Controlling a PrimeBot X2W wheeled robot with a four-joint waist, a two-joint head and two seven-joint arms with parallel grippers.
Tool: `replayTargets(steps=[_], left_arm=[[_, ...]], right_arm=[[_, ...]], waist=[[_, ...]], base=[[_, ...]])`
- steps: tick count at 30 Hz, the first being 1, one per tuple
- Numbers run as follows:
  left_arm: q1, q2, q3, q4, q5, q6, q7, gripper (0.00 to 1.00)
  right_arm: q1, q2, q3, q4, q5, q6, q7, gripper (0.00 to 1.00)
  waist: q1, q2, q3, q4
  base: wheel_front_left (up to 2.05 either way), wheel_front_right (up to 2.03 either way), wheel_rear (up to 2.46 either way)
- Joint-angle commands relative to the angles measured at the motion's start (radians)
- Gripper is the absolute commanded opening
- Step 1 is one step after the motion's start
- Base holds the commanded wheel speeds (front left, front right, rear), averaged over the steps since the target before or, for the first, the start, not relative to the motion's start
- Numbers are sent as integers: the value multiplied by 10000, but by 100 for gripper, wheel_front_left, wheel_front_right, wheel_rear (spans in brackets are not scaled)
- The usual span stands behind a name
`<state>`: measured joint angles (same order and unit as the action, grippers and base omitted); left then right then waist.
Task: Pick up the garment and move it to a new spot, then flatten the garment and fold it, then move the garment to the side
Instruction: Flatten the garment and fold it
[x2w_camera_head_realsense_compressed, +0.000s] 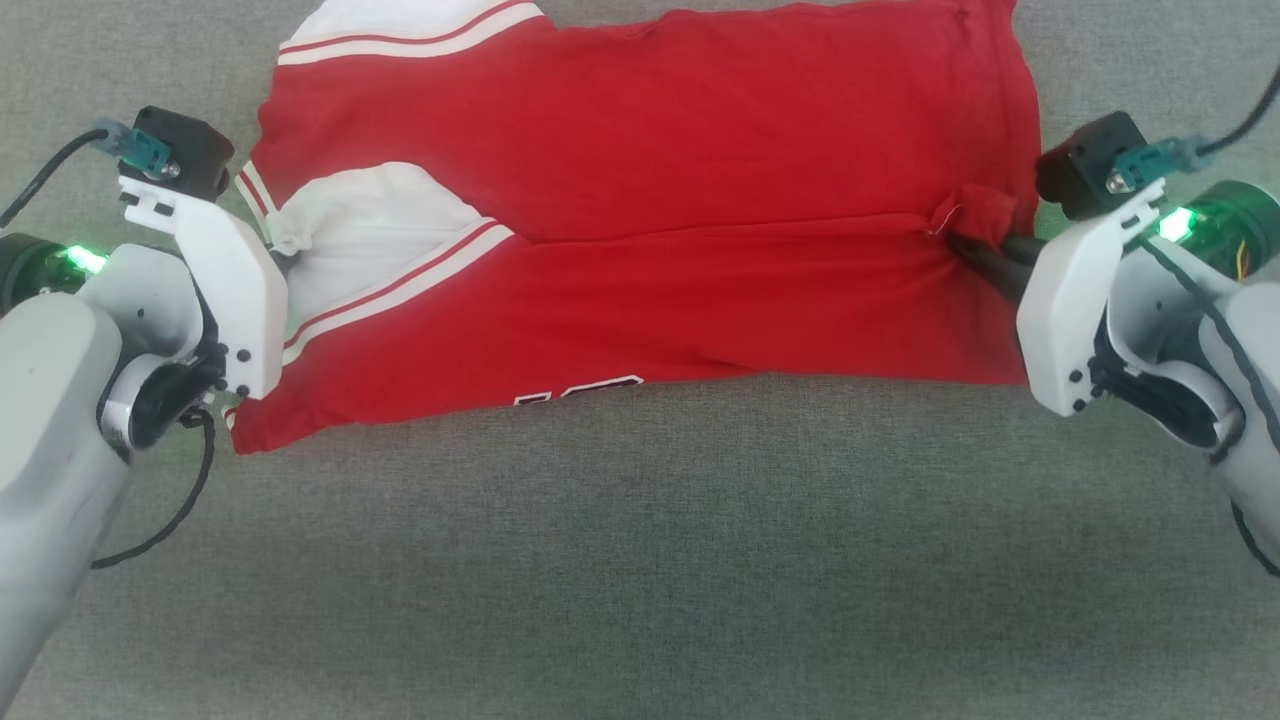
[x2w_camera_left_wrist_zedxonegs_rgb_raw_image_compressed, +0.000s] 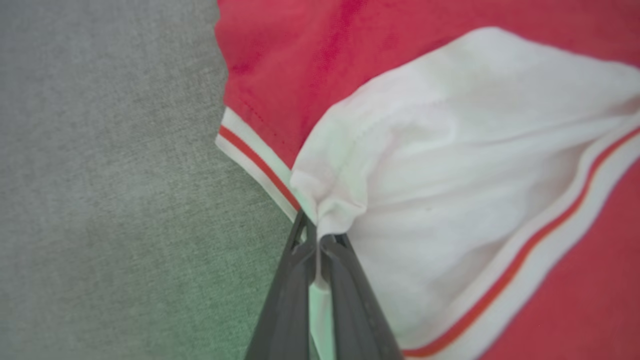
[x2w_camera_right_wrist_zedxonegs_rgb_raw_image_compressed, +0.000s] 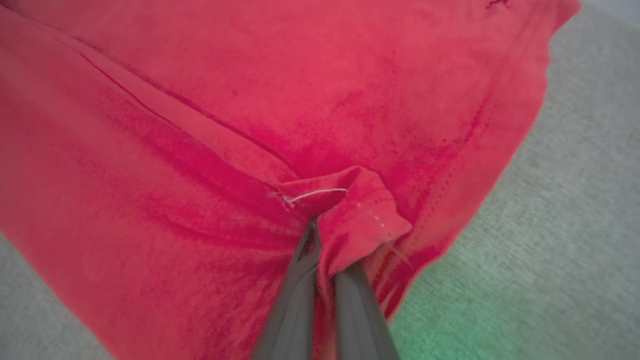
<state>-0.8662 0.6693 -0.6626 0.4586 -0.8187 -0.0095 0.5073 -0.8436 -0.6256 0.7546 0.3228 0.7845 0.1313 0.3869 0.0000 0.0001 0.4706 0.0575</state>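
The garment (x2w_camera_head_realsense_compressed: 700, 150) is red. Just ahead of the dark grey left gripper (x2w_camera_left_wrist_zedxonegs_rgb_raw_image_compressed: 316, 239) its sleeve (x2w_camera_left_wrist_zedxonegs_rgb_raw_image_compressed: 450, 175) is white, edged with white-red-white striped trim (x2w_camera_left_wrist_zedxonegs_rgb_raw_image_compressed: 525, 260) (black, white-outlined lettering (x2w_camera_head_realsense_compressed: 580, 392) shows between the grippers). Around the dark right gripper (x2w_camera_right_wrist_zedxonegs_rgb_raw_image_compressed: 325, 245) it is plain red. The surface (x2w_camera_head_realsense_compressed: 640, 560) is mottled grey.

One red garment (x2w_camera_head_realsense_compressed: 650, 200), two white sleeves (x2w_camera_head_realsense_compressed: 370, 230); one left gripper (x2w_camera_left_wrist_zedxonegs_rgb_raw_image_compressed: 317, 239), one right gripper (x2w_camera_right_wrist_zedxonegs_rgb_raw_image_compressed: 322, 245); one grey surface (x2w_camera_head_realsense_compressed: 640, 550)

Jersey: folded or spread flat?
Partly folded: garment has its near half doubled over, edge crossing the middle, pinched by left gripper and right gripper.
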Motion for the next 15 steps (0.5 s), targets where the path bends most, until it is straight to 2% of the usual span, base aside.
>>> replayTargets(steps=[1,2,3,5,6,7,8,9,10,15], left_arm=[[-17,-198,-111,329,-162,-97,-12,0],[-59,-275,-116,484,-172,-138,-30,0],[-90,-349,-96,634,-223,-165,-57,11],[-165,-437,-49,824,-280,-182,-67,36],[-191,-451,-51,872,-277,-199,-22,43],[-201,-444,-47,890,-317,-195,25,50],[-203,-426,-16,900,-354,-146,67,69],[-199,-395,-5,859,-390,-129,125,92],[-177,-350,18,795,-429,-78,173,100],[156,-60,91,84,-598,279,563,100]], right_arm=[[-36,99,270,293,145,-11,40,0],[-154,89,405,394,175,-11,48,0],[-273,66,524,480,228,-13,63,1],[-456,46,683,619,368,-13,113,45],[-545,10,768,639,412,-13,125,69],[-613,-45,819,653,462,-13,107,88],[-677,-79,818,654,548,-13,51,100],[-731,-110,829,628,609,-11,0,100],[-785,-169,868,575,597,-11,-31,100],[-700,-410,701,257,682,-10,-422,100]], waist=[[0,-1,2,9],[0,-1,-12,9],[0,-1,-34,11],[0,-1,-101,23],[0,-1,-148,34],[0,-1,-201,47],[0,-1,-255,58],[0,-1,-312,72],[0,-1,-368,91],[0,-1,-665,183]], base=[[0,0,0],[0,0,0],[0,0,0],[0,0,0],[0,0,0],[0,0,0],[0,0,0],[0,0,0],[0,0,0],[0,0,0]])
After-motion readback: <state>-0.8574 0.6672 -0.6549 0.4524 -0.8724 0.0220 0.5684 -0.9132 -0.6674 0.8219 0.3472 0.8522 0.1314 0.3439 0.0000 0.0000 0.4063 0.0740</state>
